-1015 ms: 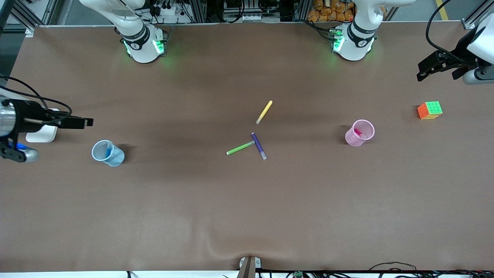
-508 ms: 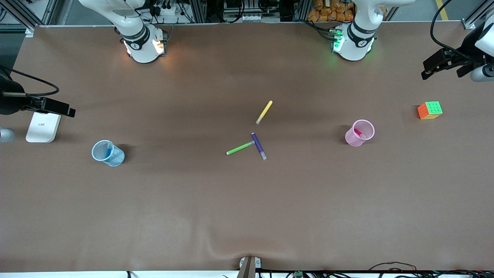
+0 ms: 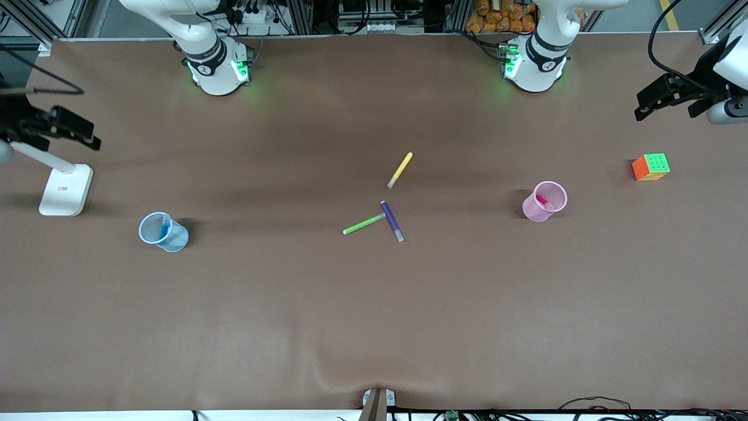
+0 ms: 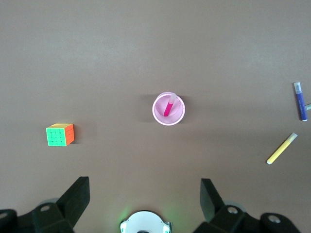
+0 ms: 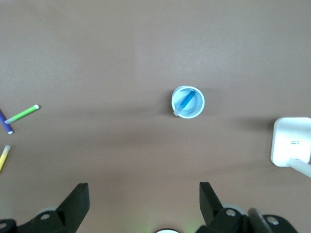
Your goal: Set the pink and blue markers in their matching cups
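Cups come first after the bench (image 3: pixel 374 327) itself, which carries everything. The pink cup (image 3: pixel 544 201) stands upright toward the left arm's end, the blue cup (image 3: pixel 163 231) toward the right arm's end, well apart, so each arm has its own target within easy reach.

The left gripper (image 3: pixel 663 96) hangs high over the bench edge at its own end, fingers (image 4: pixel 77 196) spread wide and holding nothing. The right gripper (image 3: pixel 67 128) does likewise over a white stand (image 3: pixel 64 190) at its end, its fingers (image 5: pixel 77 199) apart and empty. Both sit clear of the cups, probably because nothing is left to carry.

A colour cube (image 3: pixel 650 167) rests near the pink cup, no part of the job.

The pink marker (image 4: pixel 168 105) leans inside the pink cup, the blue marker (image 5: pixel 186 100) inside the blue cup, each propped on the rim. By that the task looks finished.

The purple pen (image 3: pixel 391 221), green pen (image 3: pixel 363 224) and yellow pen (image 3: pixel 400 169) lie mid-bench, rightly left alone.
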You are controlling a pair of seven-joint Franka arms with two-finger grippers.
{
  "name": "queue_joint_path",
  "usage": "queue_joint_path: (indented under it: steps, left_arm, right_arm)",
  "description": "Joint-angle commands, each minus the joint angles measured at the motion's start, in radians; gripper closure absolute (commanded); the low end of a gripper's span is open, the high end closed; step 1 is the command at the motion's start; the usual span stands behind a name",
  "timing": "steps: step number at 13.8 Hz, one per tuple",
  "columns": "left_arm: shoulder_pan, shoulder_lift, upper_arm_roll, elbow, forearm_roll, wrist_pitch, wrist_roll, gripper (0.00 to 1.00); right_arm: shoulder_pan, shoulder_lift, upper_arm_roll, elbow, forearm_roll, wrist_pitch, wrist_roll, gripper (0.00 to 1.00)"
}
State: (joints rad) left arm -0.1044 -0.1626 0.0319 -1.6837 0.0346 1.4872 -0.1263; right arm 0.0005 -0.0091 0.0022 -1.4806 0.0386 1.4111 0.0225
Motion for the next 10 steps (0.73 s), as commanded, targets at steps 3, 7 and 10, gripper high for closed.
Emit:
queue_joint_path:
  steps: [3,7,10]
  left_arm:
    - [0.002,0.017,-0.006,0.05,0.005,-0.022,-0.006,0.0]
    - [0.0,0.035,-0.004,0.101,0.01,-0.082,-0.01,0.0]
    - [-0.001,0.037,-0.006,0.101,0.011,-0.087,-0.01,0.0]
  right_arm:
    - [0.007,-0.071,0.007,-0.116,-0.029,0.054,-0.021,0.0]
    - [0.01,-0.094,0.005,-0.153,-0.029,0.078,-0.021,0.0]
    - [0.013,-0.088,0.007,-0.15,-0.029,0.078,-0.022,0.0]
